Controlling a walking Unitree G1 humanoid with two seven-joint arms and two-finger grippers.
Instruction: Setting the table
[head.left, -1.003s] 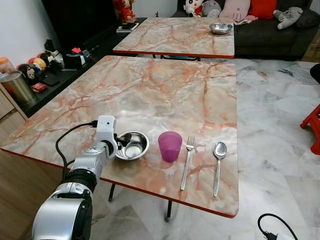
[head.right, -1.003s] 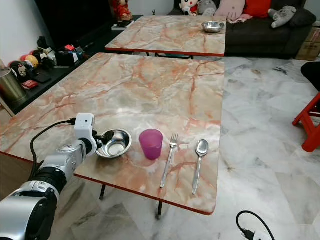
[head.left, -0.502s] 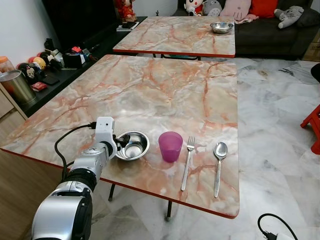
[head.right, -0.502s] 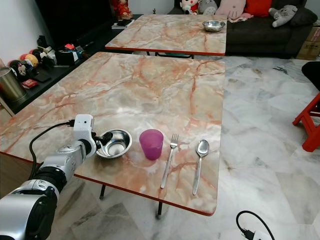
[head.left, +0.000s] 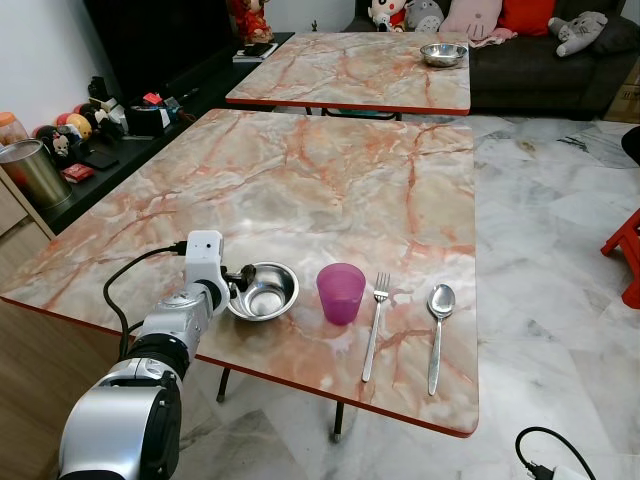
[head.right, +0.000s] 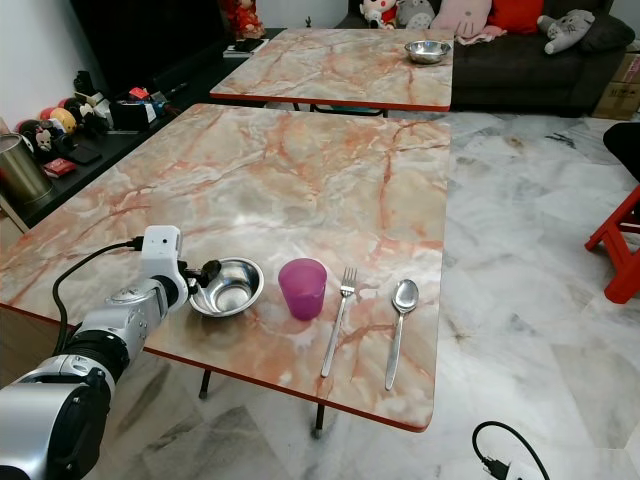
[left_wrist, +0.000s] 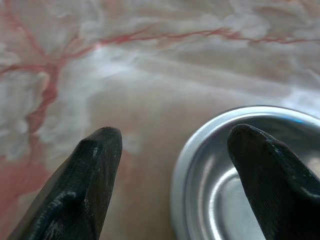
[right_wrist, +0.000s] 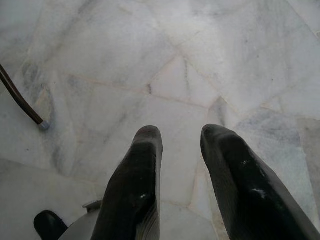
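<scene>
Sitting near the front edge of the marble table (head.left: 330, 190): steel bowl (head.left: 263, 291), holding nothing, just left of the purple cup (head.left: 341, 292), contents hidden, then fork (head.left: 374, 325) and spoon (head.left: 437, 334). Straddling the bowl's left rim, fingers apart: left gripper (left_wrist: 172, 150). Hanging over floor tiles, fingers slightly parted: right gripper (right_wrist: 180, 137)

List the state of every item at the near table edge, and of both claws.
Steel bowl: upright, empty, rim between the left claw's fingers.
Purple cup: upright, standing free.
Fork: lying flat.
Spoon: lying flat, bowl up.
Left claw: open, straddling the bowl's rim.
Right claw: open, hanging over the floor.
</scene>
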